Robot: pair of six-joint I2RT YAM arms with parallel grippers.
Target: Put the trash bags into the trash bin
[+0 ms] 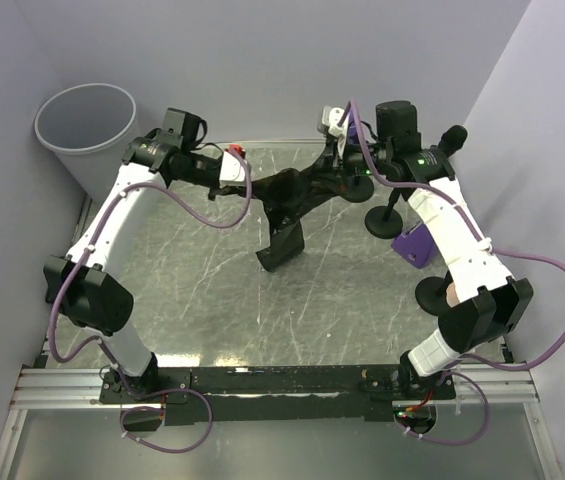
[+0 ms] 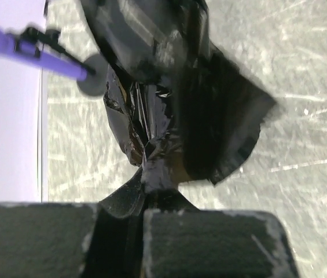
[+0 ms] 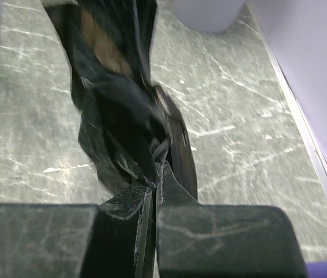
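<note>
Left gripper (image 2: 143,211) clamped on bag (image 1: 284,195) | right gripper (image 3: 154,197) pinching its other end | bag hangs well right of bin (image 1: 84,158) | risk: opposed pulls could tear film or slip a pinch

This is a robotics lab test cell. Plain lilac-grey partition walls (image 1: 262,60) box in a marble-patterned worktop (image 1: 192,300) on three sides. Two white-and-black robot arms, the left arm (image 1: 112,225) and the right arm (image 1: 452,235), are bolted to an aluminium rail (image 1: 282,392) at its near edge. Purple cables (image 1: 212,218) loop off them, and small black stands (image 1: 387,222) sit at the right.
</note>
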